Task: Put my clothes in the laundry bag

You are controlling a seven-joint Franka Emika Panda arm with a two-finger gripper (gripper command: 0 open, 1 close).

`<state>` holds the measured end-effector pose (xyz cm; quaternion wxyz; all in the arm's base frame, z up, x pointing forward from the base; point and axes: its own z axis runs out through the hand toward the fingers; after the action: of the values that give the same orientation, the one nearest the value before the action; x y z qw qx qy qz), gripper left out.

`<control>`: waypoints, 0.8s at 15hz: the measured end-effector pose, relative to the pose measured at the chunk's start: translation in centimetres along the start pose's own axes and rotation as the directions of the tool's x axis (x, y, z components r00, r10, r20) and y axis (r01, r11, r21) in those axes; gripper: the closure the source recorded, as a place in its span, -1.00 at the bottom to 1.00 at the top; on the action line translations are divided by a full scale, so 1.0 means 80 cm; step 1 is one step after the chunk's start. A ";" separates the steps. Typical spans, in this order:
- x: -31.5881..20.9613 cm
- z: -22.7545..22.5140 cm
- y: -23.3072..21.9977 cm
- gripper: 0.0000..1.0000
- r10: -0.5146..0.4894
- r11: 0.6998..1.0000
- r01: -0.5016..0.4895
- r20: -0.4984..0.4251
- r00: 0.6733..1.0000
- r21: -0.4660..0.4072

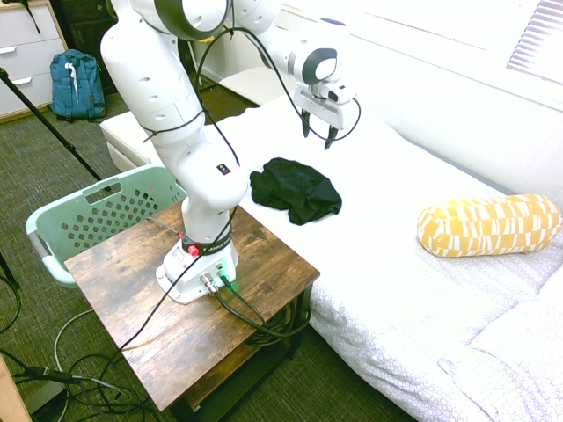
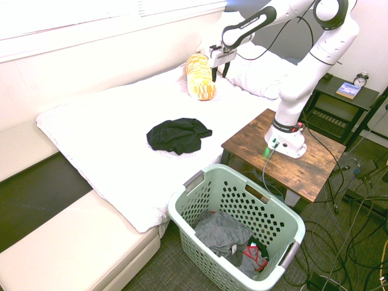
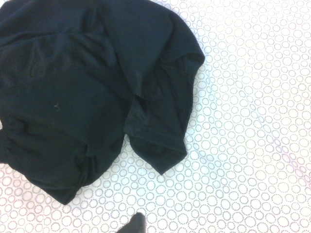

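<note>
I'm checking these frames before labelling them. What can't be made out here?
- Basket: in the first exterior view the arm and table hide its far end, and its contents do not show.
- Black garment: the wrist view's edges cut it off; what kind of garment it is can't be told from any view.
- Clothes in the basket: crumpled and too small to identify in the second exterior view.
- Backpack: absent from the other views.

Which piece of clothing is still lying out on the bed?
The black garment, crumpled on the white bed; the grey clothes already lie inside the mint-green laundry basket.
</note>
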<state>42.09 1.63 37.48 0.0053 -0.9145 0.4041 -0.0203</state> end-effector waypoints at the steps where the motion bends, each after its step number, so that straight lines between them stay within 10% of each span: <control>1: 0.000 0.000 0.000 -1.00 -0.002 1.000 0.002 0.001 1.000 0.000; 12: -0.090 0.107 -0.272 -1.00 -0.287 0.956 0.288 -0.035 0.957 0.048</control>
<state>53.65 21.52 29.26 0.0206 -0.9627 0.2661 -0.0443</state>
